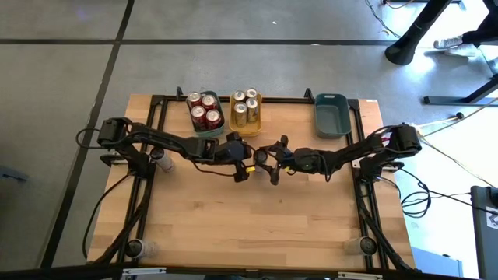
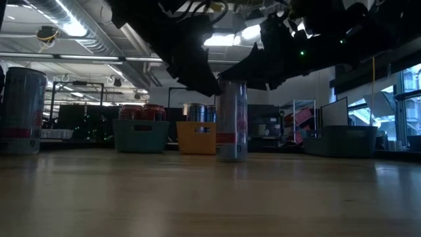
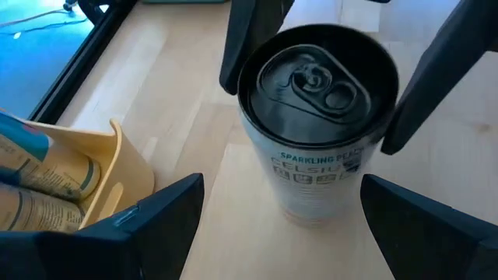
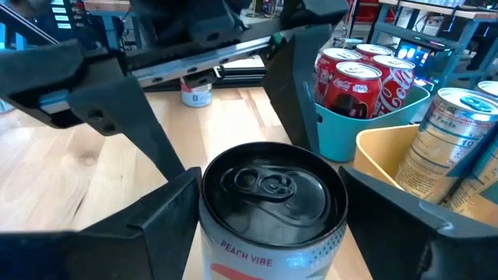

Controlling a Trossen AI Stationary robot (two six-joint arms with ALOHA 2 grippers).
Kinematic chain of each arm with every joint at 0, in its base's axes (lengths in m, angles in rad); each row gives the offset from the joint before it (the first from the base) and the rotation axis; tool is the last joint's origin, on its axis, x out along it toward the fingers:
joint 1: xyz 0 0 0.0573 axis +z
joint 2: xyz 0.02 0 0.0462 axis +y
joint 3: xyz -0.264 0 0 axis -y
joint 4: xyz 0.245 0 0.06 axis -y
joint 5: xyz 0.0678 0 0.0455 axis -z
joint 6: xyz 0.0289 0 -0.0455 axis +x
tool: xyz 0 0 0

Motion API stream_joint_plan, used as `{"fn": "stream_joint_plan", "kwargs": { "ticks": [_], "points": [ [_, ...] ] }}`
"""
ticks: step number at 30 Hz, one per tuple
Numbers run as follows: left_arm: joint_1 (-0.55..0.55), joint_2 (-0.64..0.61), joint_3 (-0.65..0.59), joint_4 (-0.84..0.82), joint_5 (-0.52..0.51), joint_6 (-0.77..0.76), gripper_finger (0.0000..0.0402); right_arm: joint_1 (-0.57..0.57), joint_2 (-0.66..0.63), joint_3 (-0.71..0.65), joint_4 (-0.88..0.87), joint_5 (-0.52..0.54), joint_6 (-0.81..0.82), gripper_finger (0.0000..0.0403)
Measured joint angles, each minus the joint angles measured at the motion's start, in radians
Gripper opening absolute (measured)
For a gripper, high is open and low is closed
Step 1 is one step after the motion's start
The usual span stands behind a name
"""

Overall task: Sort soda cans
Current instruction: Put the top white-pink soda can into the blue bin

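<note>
The soda cans, as I see them from above: red ones (image 1: 205, 111) fill the teal tray (image 1: 210, 132), gold ones (image 1: 244, 106) the yellow tray (image 1: 257, 117), while one silver can (image 2: 231, 121) stands upright mid-surface (image 1: 257, 225) between my left end effector (image 1: 247, 169) and right end effector (image 1: 268, 159), both spread apart around it.

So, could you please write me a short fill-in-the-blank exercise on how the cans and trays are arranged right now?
1. The red cans sit in the ____ tray.
2. The yellow tray holds the ____ cans.
3. The grey-blue tray holds ____ cans.
4. The silver can between the left gripper and right gripper stands ____ on the table.

Missing words: teal; gold; no; upright
</note>
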Motion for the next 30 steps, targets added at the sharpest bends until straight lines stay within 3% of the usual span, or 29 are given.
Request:
{"fn": "stream_joint_plan", "kwargs": {
  "ticks": [13,24,30],
  "points": [
    [0.000,0.000,0.000,0.011,0.000,-0.002,0.0333,-0.009,0.002,0.002,0.000,-0.029,0.062,0.0297],
    [0.000,0.000,0.000,0.012,0.000,-0.004,0.0333,-0.006,0.003,0.035,-0.076,-0.026,0.056,0.0354],
    [0.000,0.000,0.000,0.012,0.000,-0.004,0.0333,-0.006,0.003,0.035,-0.080,0.003,0.028,0.0333]
  ]
}}
